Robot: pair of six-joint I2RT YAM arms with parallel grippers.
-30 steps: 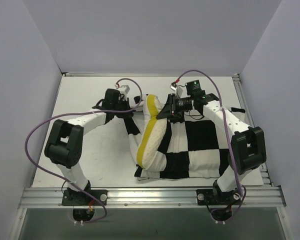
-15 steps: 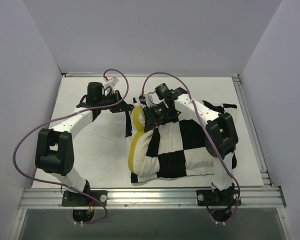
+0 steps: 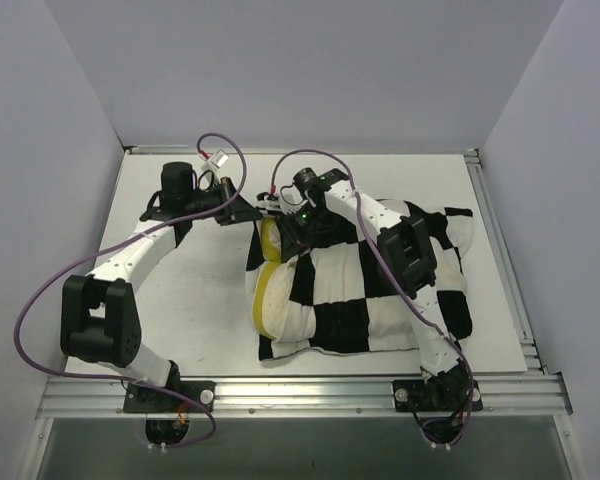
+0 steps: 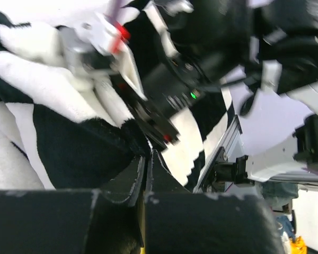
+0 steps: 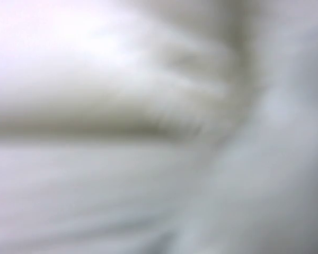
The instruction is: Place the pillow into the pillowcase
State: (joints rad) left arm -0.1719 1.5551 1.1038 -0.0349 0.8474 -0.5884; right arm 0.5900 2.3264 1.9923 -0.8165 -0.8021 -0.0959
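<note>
- Though mostly swallowed by the pillowcase (image 3: 380, 285), bulges out at its 9 o'clock end: pillow (image 3: 266, 292), yellow edge showing.
- Lies with the case on the worktop (image 3: 180, 290), centre toward 3 o'clock.
- Left gripper (image 4: 146, 163): pressed together, tips against black fabric at the case's 10 o'clock corner; pinching it or not, cannot tell.
- Right gripper (image 3: 298, 226): sunk into the opening, wrist view blurred cream; spread or closed, cannot tell.

The pillowcase (image 3: 365, 300) carries big black-and-white checkerboard squares. The pillow (image 3: 280, 300) is cream with a bright yellow side edge. The desk (image 3: 200, 290) is white. Both arms have white links and black joints, with purple cables (image 3: 310, 152) and one small green light. The walls are pale lavender-grey.
</note>
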